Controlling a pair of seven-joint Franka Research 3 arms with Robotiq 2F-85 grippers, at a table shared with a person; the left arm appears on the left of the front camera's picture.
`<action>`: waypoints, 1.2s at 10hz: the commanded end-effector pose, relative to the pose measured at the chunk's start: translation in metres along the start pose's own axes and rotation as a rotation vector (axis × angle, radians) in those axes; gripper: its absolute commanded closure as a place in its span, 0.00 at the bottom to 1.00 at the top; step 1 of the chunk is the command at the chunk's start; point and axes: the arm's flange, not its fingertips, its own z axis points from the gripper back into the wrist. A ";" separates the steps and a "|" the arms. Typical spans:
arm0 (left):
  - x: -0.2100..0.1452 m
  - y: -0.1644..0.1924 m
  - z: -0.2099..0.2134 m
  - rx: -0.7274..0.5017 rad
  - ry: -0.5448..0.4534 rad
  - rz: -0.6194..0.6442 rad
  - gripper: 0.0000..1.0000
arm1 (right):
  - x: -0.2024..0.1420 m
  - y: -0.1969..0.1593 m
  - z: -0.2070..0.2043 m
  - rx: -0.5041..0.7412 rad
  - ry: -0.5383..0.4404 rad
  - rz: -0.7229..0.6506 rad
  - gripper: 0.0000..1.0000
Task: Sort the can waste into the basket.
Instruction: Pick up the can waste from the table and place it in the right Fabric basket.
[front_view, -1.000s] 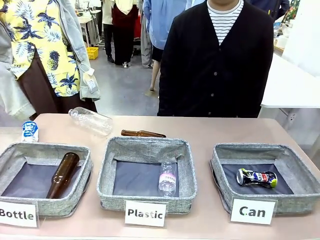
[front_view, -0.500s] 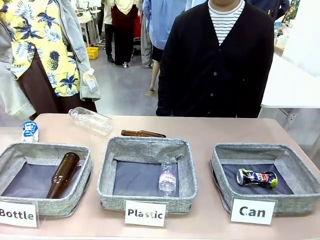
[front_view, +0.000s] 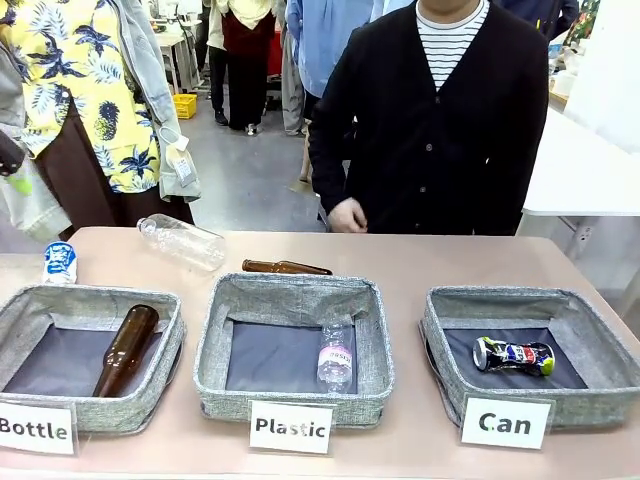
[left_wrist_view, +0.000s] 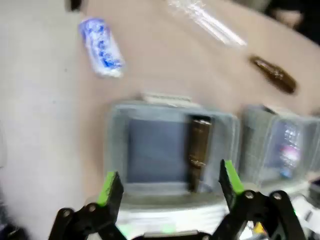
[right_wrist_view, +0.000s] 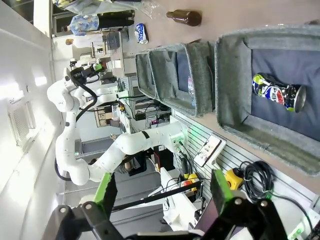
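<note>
The dented black can (front_view: 513, 355) is seen lying on its side on the dark lining of the basket (front_view: 600, 345) signed "Can" (front_view: 505, 423), so that one is judged sorted; the blue can (front_view: 60, 262) with white print is left out on the desk (front_view: 420, 260) at the far left, behind the "Bottle" basket (front_view: 100, 297) and well apart from where it belongs; half the job is taken as done.

Now the change: a person's hand (front_view: 347, 215) has been brought down to the desk's far edge, where none was shown a moment ago; a green pad (front_view: 20, 185) on a dark part has come in at the front view's left edge, above the blue can; nothing on the desk has been moved.

From the left wrist, the left gripper (left_wrist_view: 170, 177) is seen with fingers spread wide and nothing between them, over the "Bottle" basket and its brown glass bottle (left_wrist_view: 198, 150), with the blue can lying beyond; that view is smeared, so the arm is judged to be moving. The right gripper (right_wrist_view: 161, 182) is likewise held wide open and empty, well back from the "Can" basket.

The blue can is reckoned the next target, the left arm being nearest; whether the person's hand is meant to help cannot be told.
</note>
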 end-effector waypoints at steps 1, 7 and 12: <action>0.003 0.009 -0.011 0.451 -0.035 0.035 0.00 | -0.002 -0.001 0.003 -0.026 0.001 0.018 0.00; 0.007 0.005 -0.007 0.216 -0.068 0.003 0.00 | -0.002 -0.001 0.003 -0.026 0.001 0.018 0.00; 0.061 0.035 -0.053 0.020 -0.095 0.091 0.00 | -0.002 -0.001 0.003 -0.026 0.001 0.018 0.00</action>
